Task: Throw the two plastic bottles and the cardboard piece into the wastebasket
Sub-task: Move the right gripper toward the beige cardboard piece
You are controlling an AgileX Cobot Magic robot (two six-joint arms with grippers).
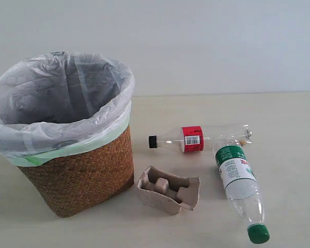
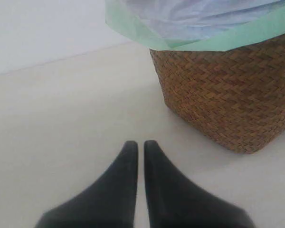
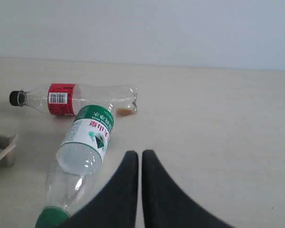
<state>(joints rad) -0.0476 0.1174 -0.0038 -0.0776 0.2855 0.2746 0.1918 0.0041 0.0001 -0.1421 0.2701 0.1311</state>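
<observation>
Read on the exterior view, with 12 o'clock pointing away from the camera and the cardboard piece (image 1: 168, 192) as the dial's centre. Nearest lies the larger bottle (image 1: 237, 181), on its side at about 3 o'clock, with its cap towards 5 o'clock. The cardboard piece rests open side up on the desk (image 1: 289, 119). The wastebasket (image 1: 82, 170) stands upright just beside it at 9 o'clock. Farthest, at 1 o'clock, the slim bottle (image 1: 196, 138) lies crosswise, cap towards the basket. The larger bottle's base seems to touch it.

Nothing is in the basket that can be seen, so all three throws remain. Neither arm shows in the exterior view. The right tool (image 3: 140, 154) is narrow, fingers almost together and holding nothing, with the larger bottle just beside it. The left tool (image 2: 140, 145) is equally narrow and empty, well above bare desk near the basket's wall.

The first pick probably falls to the right tool. It should widen before descending and close across the labelled middle, where the round, slippery body is least likely to squirt out. It should lift straight up so the slim bottle is not set rolling, then release only once well over the basket's rim.
</observation>
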